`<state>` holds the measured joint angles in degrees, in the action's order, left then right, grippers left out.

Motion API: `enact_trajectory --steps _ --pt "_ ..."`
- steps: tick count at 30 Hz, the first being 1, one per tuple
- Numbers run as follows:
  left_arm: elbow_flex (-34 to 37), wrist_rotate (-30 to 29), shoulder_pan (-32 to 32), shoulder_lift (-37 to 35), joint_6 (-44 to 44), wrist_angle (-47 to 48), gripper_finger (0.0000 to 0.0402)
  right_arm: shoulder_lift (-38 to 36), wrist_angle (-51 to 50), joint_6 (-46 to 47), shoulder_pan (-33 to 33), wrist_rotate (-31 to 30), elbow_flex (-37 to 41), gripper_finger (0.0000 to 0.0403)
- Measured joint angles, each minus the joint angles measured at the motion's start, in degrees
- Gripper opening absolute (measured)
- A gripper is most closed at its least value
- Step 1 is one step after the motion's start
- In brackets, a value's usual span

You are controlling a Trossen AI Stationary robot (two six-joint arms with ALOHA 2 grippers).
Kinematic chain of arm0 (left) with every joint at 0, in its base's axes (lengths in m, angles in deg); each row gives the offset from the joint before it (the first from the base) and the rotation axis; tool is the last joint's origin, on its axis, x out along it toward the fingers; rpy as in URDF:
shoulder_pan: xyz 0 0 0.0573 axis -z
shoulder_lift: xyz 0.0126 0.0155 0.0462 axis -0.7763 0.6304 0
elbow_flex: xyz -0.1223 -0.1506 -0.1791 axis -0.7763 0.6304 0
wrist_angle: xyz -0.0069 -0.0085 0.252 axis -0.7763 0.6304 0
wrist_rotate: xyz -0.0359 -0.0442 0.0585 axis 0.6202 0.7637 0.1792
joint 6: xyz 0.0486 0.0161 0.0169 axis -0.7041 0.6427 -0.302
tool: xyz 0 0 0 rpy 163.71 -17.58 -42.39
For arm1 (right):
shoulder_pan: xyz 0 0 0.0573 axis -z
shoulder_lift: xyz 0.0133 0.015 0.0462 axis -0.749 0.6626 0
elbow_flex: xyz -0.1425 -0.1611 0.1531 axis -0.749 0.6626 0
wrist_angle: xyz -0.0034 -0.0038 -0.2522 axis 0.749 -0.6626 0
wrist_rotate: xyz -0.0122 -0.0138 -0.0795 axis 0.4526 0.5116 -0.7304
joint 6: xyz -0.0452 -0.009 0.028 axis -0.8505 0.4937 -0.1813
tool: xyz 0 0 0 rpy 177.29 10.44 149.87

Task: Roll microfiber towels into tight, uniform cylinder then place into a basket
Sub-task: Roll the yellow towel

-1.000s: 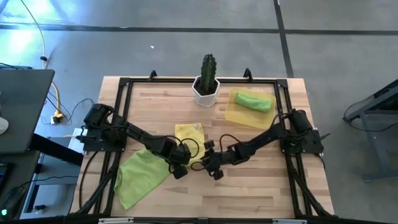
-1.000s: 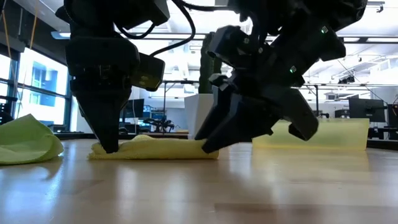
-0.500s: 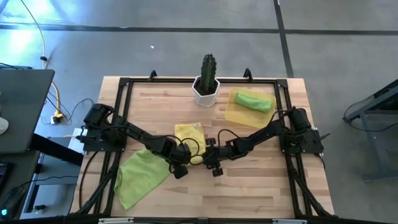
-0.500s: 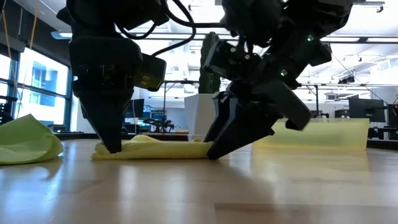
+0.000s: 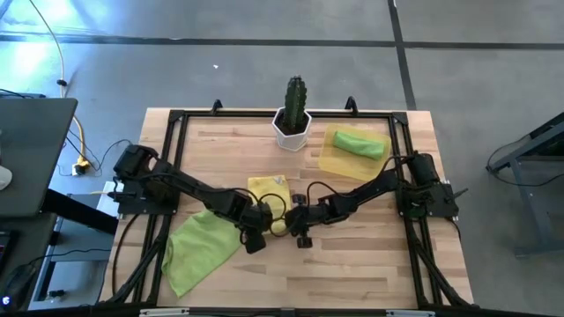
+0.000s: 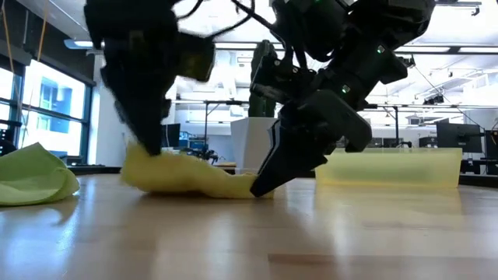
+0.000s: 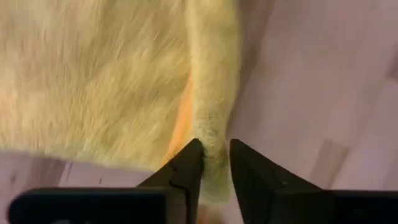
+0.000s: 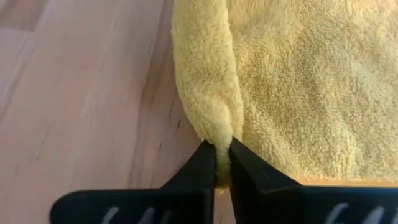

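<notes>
Pincer (image 8: 222,163) on the right arm grips the yellow towel's (image 5: 267,187) rolled edge, the left pincer (image 7: 213,163) letting go of its other end, in front of the cactus pot (image 5: 292,129).

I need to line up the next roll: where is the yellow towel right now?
In the high view, the yellow towel lies mid-table, near the front of the cactus pot, pinched at its near edge by the right gripper.

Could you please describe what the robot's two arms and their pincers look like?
Both arms are black and jointed, with looping black cables. The left pincer and right pincer each have two dark, tapered, wedge-shaped fingers. Small green lights show on the right arm's wrist.
</notes>
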<state>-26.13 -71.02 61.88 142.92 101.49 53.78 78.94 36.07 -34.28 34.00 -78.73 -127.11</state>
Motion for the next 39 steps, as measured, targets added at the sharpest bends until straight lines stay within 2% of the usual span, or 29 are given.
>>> enact_trajectory --steps 4,8,15,23,27,31,35,39 --pt "-3.0 -0.7 1.0 0.0 -5.2 8.0 0.0101 0.0 -0.1 2.7 0.0 1.1 0.0 0.001" --pt "-5.0 -3.2 4.0 -0.1 -11.5 9.9 0.0113 0.0 0.3 5.9 0.6 9.1 0.0 0.0005" --pt "-5.1 -14.2 10.9 0.3 -18.3 3.4 0.0115 0.2 0.4 16.6 3.1 21.1 0.2 0.0003" --pt "-5.2 -15.7 14.8 3.5 -17.8 -1.2 0.0116 0.4 1.4 25.6 6.1 28.7 0.3 0.0003" --pt "-5.1 -19.4 14.4 5.9 -17.8 -0.3 0.0116 0.4 1.1 27.1 6.4 30.2 0.4 0.0003" --pt "-5.2 -20.4 13.3 8.3 -17.8 -0.1 0.0116 0.4 0.9 27.4 6.3 30.8 0.4 0.0003" --pt "-5.2 -20.3 12.0 9.9 -17.8 0.8 0.0116 0.4 0.7 27.5 6.3 30.9 0.4 0.0003" --pt "-5.3 -17.4 10.4 10.8 -16.3 2.5 0.0113 0.4 0.7 26.0 6.3 31.1 0.4 0.0004"
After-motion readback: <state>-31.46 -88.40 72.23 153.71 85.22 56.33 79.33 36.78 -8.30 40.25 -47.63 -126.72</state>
